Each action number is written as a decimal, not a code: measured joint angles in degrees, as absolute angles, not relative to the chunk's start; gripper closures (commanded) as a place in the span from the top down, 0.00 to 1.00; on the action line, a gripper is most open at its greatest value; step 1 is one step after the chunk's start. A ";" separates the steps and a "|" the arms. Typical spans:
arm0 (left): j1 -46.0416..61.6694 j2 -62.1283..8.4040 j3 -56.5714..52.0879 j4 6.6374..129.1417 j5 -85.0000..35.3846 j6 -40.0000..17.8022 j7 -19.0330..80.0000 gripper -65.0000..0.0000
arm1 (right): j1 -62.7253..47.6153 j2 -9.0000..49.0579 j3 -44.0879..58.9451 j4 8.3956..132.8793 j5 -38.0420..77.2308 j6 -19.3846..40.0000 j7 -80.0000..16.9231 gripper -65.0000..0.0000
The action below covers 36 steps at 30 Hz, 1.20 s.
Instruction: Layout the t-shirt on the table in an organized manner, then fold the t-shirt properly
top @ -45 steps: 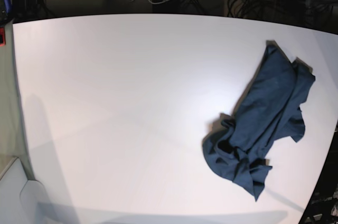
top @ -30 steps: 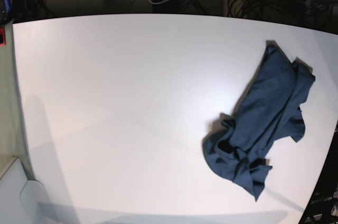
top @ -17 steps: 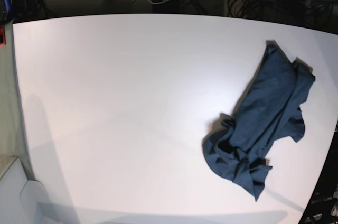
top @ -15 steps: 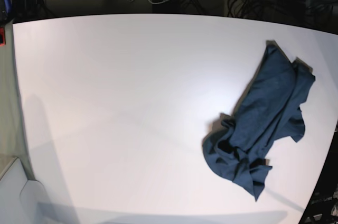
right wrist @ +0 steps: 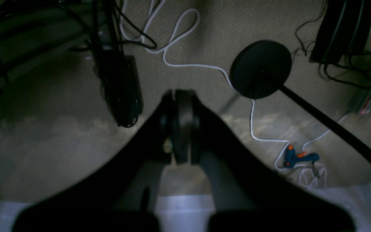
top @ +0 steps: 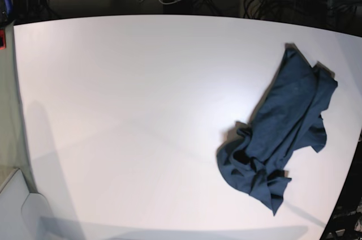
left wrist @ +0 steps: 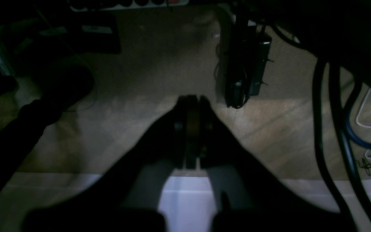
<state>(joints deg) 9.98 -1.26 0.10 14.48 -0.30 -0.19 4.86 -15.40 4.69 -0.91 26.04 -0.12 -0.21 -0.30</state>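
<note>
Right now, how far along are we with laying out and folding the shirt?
Nothing looks done yet. The t-shirt lies crumpled in a diagonal heap near the table edge, on the base view's right. Nothing is in hand: the left gripper and right gripper are shut, empty and facing the floor. Spreading it flat and all the folds remain.

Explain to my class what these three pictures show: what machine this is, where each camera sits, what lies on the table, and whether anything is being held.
This is a robot with two arms. One camera looks down on the white table; a crumpled navy t-shirt lies near its right edge, untouched. The other two cameras ride on the arms' wrists. Each shows its own pincer, the left gripper and the right gripper, shut and holding nothing, pointing at the carpeted floor and cables below the table. Both grippers' tips appear at the top edge of the overhead picture.
</note>
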 measured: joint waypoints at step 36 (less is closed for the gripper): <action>55.75 -4.93 -6.61 111.35 -0.30 0.69 20.67 0.00 | -61.76 20.99 6.35 104.62 16.88 0.16 -2.22 0.00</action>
<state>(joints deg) 55.75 -4.93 -6.61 111.35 -0.30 0.69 20.67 -61.76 20.99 6.35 104.62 16.88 0.16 -2.22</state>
